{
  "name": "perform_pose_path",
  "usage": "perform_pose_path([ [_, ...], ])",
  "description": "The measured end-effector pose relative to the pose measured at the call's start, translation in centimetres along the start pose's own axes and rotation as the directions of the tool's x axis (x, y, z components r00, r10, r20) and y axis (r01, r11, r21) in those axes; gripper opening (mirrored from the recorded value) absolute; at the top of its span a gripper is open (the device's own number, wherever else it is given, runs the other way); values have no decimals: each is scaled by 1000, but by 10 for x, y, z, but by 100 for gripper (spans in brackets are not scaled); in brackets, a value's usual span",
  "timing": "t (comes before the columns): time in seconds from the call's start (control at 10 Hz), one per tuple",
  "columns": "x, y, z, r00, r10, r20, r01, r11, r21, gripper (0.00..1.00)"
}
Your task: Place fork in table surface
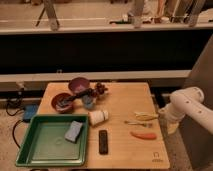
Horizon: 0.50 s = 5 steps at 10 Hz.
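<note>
The light-brown wooden table surface (pixel 120 105) fills the middle of the camera view, with a small dark logo mark (pixel 157 155) near its front right corner. A thin fork (pixel 135 123) lies flat on the wood at the right side, between a yellowish utensil (pixel 146 116) and an orange utensil (pixel 143 135). My white arm (pixel 189 106) comes in from the right. The gripper (pixel 169 121) hangs just past the table's right edge, a little right of the fork and apart from it.
A green tray (pixel 46 147) holding a blue-grey sponge (pixel 74 131) sits at the front left. Purple and red bowls (pixel 79 85) cluster at the back left. A white cup (pixel 98 116) lies on its side mid-table, with a black bar-shaped object (pixel 103 141) in front of it.
</note>
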<state>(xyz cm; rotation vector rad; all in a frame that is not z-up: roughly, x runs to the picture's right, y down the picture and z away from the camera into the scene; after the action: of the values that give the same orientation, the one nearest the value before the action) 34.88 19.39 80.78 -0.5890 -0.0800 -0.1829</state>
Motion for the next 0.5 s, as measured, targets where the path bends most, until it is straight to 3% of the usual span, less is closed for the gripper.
perform_pose_path([
  [0.5, -7, -1, 2, 1000, -24, 2, 24, 1000, -1, 80],
])
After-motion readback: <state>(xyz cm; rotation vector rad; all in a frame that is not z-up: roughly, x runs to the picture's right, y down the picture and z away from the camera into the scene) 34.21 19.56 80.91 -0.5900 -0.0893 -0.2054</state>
